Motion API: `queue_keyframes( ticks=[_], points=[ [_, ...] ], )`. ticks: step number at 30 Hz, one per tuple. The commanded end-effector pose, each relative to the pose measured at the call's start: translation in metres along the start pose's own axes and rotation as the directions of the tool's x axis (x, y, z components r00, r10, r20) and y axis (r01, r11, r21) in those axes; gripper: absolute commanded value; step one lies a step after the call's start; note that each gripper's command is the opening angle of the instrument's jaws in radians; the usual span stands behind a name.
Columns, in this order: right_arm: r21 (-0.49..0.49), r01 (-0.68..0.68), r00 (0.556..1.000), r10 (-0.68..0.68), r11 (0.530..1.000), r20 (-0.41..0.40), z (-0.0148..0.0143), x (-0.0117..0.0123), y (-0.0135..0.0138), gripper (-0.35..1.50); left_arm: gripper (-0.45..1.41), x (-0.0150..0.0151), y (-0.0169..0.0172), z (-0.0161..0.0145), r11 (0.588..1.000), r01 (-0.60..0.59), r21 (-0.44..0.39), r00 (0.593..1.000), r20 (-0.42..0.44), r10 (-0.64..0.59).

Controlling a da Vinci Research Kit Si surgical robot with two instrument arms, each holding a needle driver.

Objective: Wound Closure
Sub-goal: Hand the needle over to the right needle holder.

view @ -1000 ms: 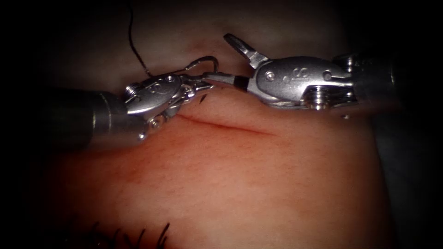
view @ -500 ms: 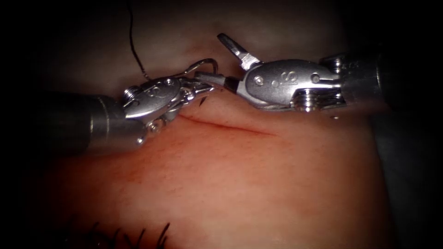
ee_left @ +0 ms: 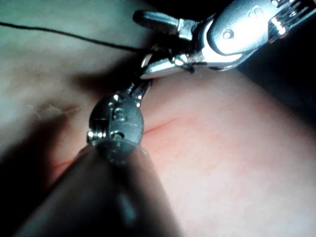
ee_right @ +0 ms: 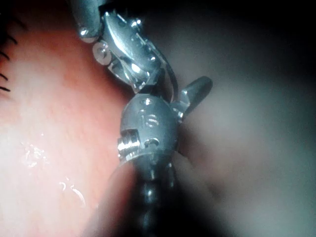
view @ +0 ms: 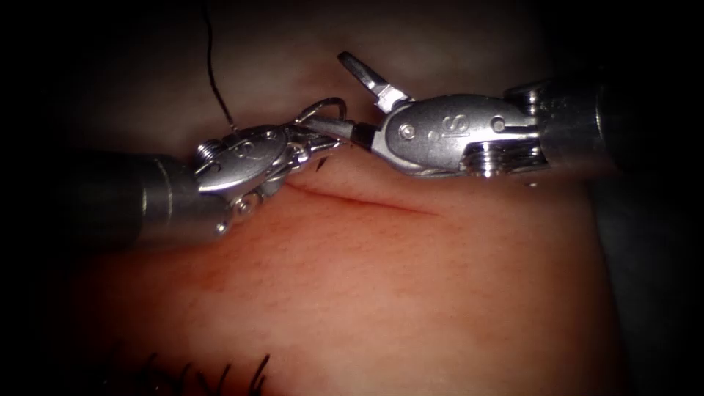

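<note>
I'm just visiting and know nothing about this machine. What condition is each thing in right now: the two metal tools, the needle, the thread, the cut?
Left tool: jaws shut on the needle.
Right tool: jaws open wide around the needle, holding nothing.
Needle: held above the tissue at the cut's left end, not in the tissue.
Thread: trails slack up and away from the needle.
Cut: unstitched here, edges close together.
Tissue: reddened, moist.

place: surgical training bench, lab kind
tissue (view: 381, 293): pink slab of pork belly across the lower and middle frame, dark surround at the edges
cut (view: 367, 199): short straight slit, centre of frame
tools: two steel wristed needle drivers, left tool (view: 308, 136) and right tool (view: 345, 99), meeting at upper centre
thread (view: 213, 73): dark strand, upper left
</note>
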Motion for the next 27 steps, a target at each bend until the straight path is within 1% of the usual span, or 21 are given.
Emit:
queue_keyframes(
  ticks=[1,2,3,4,12,18,19,20,21,22,23,25,27],
  points=[
    [0.002,0.000,1.000,0.000,1.000,-0.002,0.0004,-0.0003,-0.0005,0.88,-0.45,-0.0004,-0.0002,0.0006,1.000,-0.001,0.000,1.000,0.000,0.001],
    [0.003,0.000,1.000,0.000,1.000,-0.003,0.0003,-0.0004,-0.0006,0.71,-0.45,-0.0004,-0.0002,0.0006,1.000,-0.001,0.001,1.000,0.000,0.001],
    [0.002,0.001,1.000,-0.001,1.000,-0.007,0.0002,-0.0004,-0.0007,0.27,-0.45,-0.0004,-0.0001,0.0006,1.000,-0.007,0.002,1.000,0.000,0.007],
    [0.002,0.003,1.000,-0.003,1.000,-0.008,0.0000,-0.0006,-0.0008,-0.35,-0.45,-0.0004,-0.0001,0.0006,1.000,-0.007,0.002,1.000,0.000,0.007],
    [0.007,0.060,0.998,-0.060,0.998,-0.003,0.0000,-0.0008,-0.0010,-0.35,-0.45,-0.0002,0.0001,0.0005,1.000,-0.024,0.005,1.000,0.002,0.024],
    [0.025,0.068,0.998,-0.068,0.997,0.010,-0.0003,-0.0009,-0.0008,-0.35,-0.45,0.0002,0.0002,0.0002,0.999,-0.032,0.004,0.999,0.004,0.032],
    [0.026,0.068,0.998,-0.068,0.997,0.010,-0.0003,-0.0009,-0.0007,-0.35,0.04,0.0004,0.0002,0.0001,1.000,-0.031,0.001,1.000,0.004,0.031],
    [0.027,0.068,0.998,-0.068,0.997,0.010,-0.0003,-0.0010,-0.0006,-0.35,0.59,0.0005,0.0003,0.0000,0.999,-0.036,0.001,0.999,0.004,0.036],
    [0.028,0.068,0.998,-0.068,0.997,0.009,-0.0004,-0.0010,-0.0005,-0.35,0.81,0.0006,0.0003,-0.0001,1.000,-0.030,0.000,1.000,0.005,0.030],
    [0.031,0.068,0.998,-0.068,0.997,0.011,-0.0004,-0.0011,-0.0003,-0.35,0.93,0.0007,0.0004,-0.0003,1.000,-0.029,-0.001,1.000,0.005,0.029],
    [0.034,0.067,0.998,-0.067,0.997,0.011,-0.0005,-0.0012,0.0000,-0.35,1.09,0.0010,0.0005,-0.0007,1.000,-0.027,-0.011,1.000,0.005,0.027],
    [0.049,0.061,0.998,-0.061,0.997,0.006,-0.0005,-0.0014,0.0003,-0.35,1.19,0.0013,0.0007,-0.0011,0.999,-0.026,-0.037,1.000,0.000,0.026],
    [0.075,0.019,1.000,-0.019,0.997,0.004,-0.0006,-0.0015,0.0008,-0.35,1.21,0.0014,0.0010,-0.0016,0.998,-0.033,-0.062,0.999,-0.005,0.033]
  ],
)
